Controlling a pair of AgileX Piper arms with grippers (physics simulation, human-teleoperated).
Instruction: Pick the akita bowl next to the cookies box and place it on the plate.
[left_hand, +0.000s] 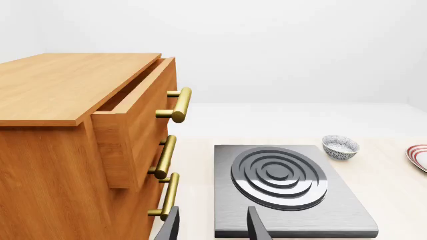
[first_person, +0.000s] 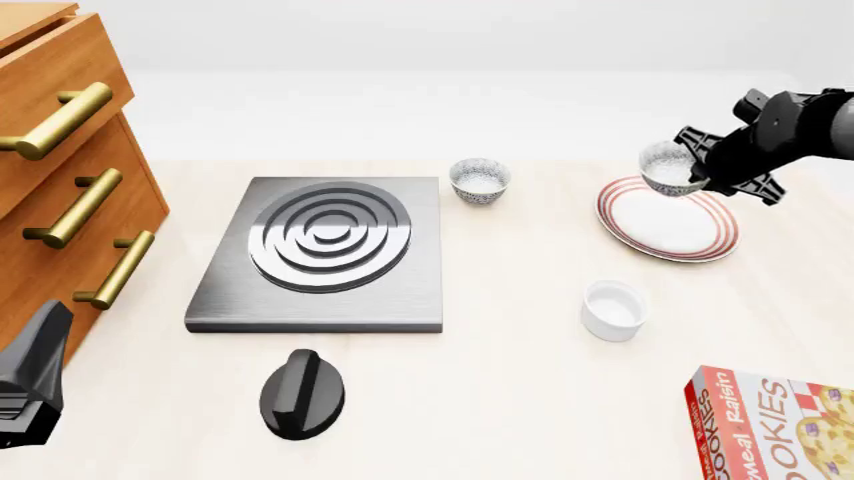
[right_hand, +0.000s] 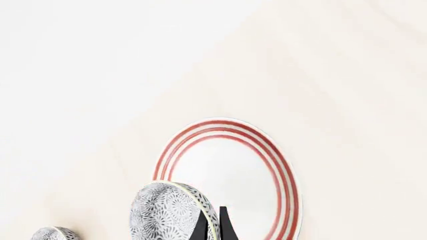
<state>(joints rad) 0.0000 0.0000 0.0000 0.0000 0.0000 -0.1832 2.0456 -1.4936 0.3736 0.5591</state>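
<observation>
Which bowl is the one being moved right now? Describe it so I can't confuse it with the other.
Find the red-ringed plate on the table's right side. Just above its far-left rim, the right gripper holds the akita bowl in the air by its rim. Its look-alike, the second bowl, sits on the table beside the stove plate, ungripped.

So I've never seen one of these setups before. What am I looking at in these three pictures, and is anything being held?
These are simulator renders of two robot arms at a table. The front view looks down over the table from the arms' side; the other two come from cameras behind each gripper.

The right gripper holds a patterned bowl by its rim, tilted, above the plate; its own camera shows that bowl over the plate. The left gripper is open and holds nothing, near the wooden drawers.

On the table: a second bowl, a stove plate, a black knob, a white cup and a red cookies box.
</observation>
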